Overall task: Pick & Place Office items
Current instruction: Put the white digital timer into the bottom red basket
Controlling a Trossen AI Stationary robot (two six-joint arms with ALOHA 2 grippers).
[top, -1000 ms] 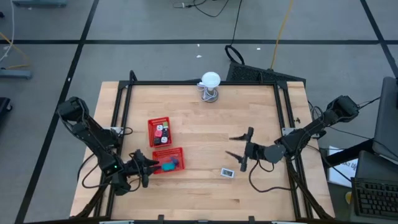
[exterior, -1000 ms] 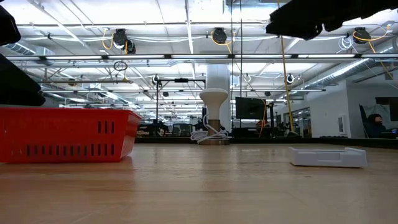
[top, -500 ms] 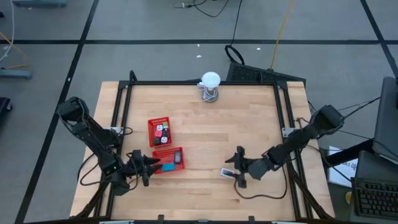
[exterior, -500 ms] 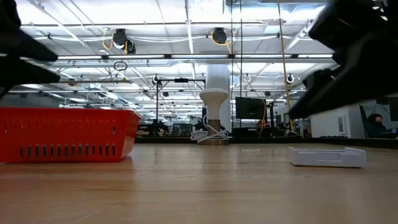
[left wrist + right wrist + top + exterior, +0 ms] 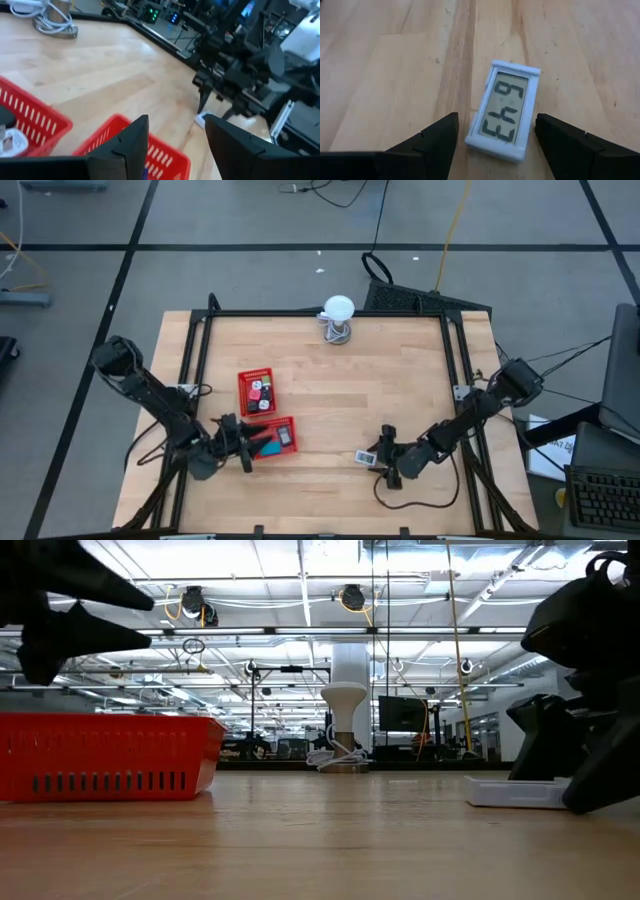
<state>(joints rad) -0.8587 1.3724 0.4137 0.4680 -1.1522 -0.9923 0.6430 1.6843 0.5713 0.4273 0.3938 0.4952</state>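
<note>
- The right gripper (image 5: pixel 383 455) is down at the table (image 5: pixel 330 380) near its front edge, right of centre, with its fingers (image 5: pixel 432 142) spread on either side of a small white digital display unit (image 5: pixel 506 110); the pads stand apart from the unit's sides and nothing is pinched.
- The display unit (image 5: pixel 366 457) lies flat on the wood with its grey screen up, showing dark digits.
- In the low view the right gripper (image 5: pixel 570 765) reaches the tabletop around the white unit (image 5: pixel 515 791).
- The left gripper (image 5: pixel 250 446) hangs at the front-left part of the table, over the left edge of the nearer red mesh tray (image 5: pixel 285 448); its fingers (image 5: pixel 131 140) are parted and hold nothing.
- A teal-blue packet (image 5: pixel 270 448) lies inside that nearer tray, just beside the left gripper's tips.
- A second red mesh tray (image 5: pixel 256 392) stands just behind the first, toward the middle of the left half, holding small white, pink and dark pieces (image 5: pixel 260 391).
- A white lamp-like thing on a solid round base sits at the middle of the back edge.
</note>
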